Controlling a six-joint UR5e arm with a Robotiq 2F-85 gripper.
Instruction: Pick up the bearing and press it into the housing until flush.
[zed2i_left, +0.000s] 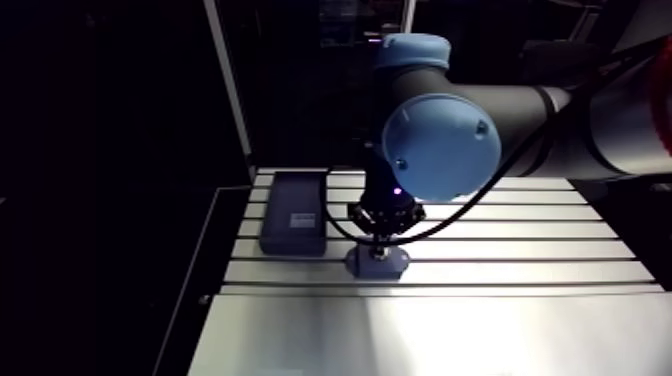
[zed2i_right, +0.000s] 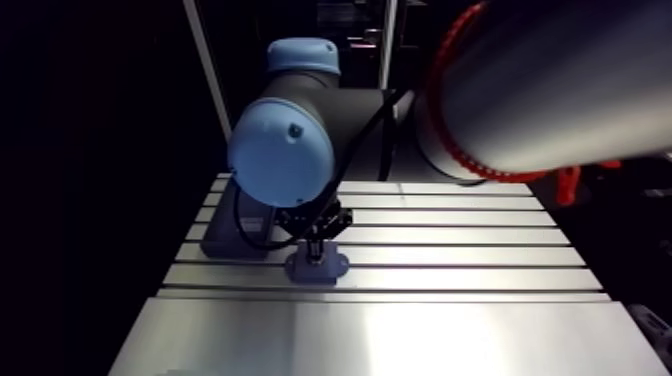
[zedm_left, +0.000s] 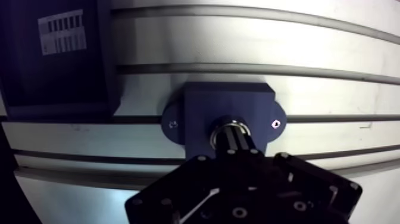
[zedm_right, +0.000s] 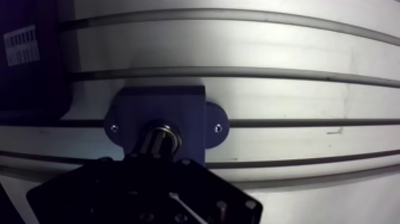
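On the table (zedm_left: 333, 71), the housing (zedm_left: 229, 98) holds the bearing (zedm_left: 221, 126).

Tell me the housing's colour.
The housing is dark blue, shown best in the wrist view.

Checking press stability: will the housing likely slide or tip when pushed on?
Probably not tip: the housing is low, broad and flat on the table. Sliding seems unlikely, since a screw shows in each ear. It looks rigid.
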